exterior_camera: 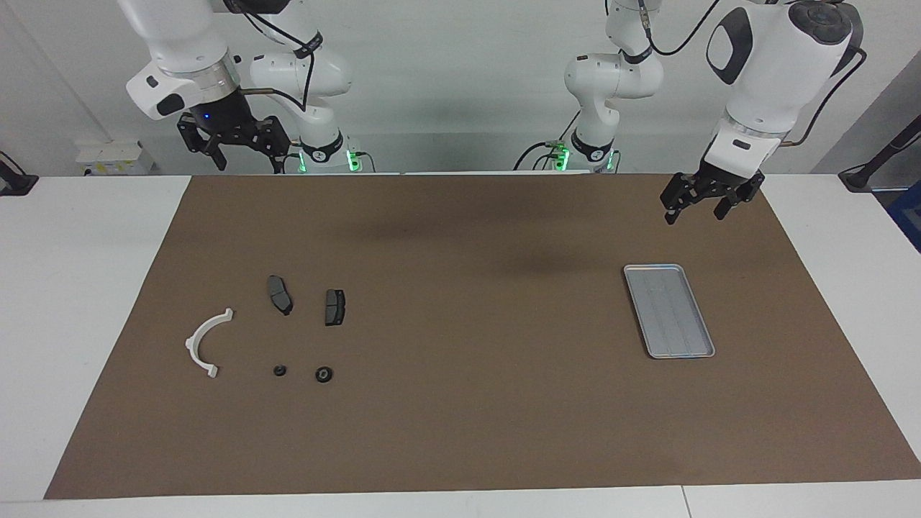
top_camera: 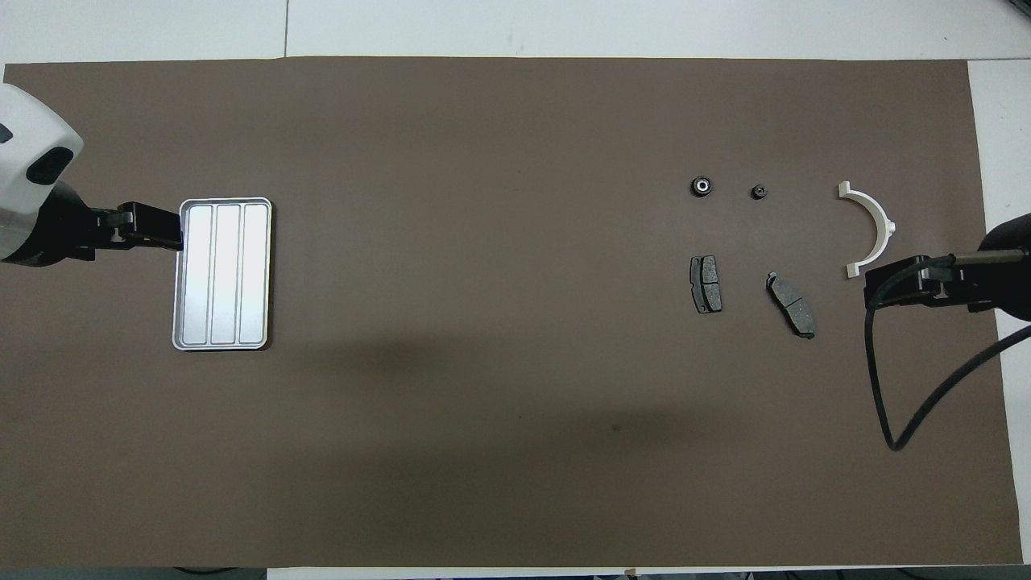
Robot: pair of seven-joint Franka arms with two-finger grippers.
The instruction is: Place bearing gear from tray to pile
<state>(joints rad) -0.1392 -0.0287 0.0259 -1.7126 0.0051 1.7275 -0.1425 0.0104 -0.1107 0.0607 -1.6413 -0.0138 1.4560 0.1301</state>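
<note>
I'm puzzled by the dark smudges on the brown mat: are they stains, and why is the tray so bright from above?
Facing view: soft blotches on the mat look like shadows. Overhead view: similar soft patches; the tray gleams almost white, its ridges still visible.

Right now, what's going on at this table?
Nothing is being handled. Both arms are raised with open, empty hands: the left hand hangs over the mat near the tray, the right hand is up at the right arm's end. The tray holds nothing. Two small dark round parts lie on the mat in the pile with the white bracket and two brake pads.
</note>
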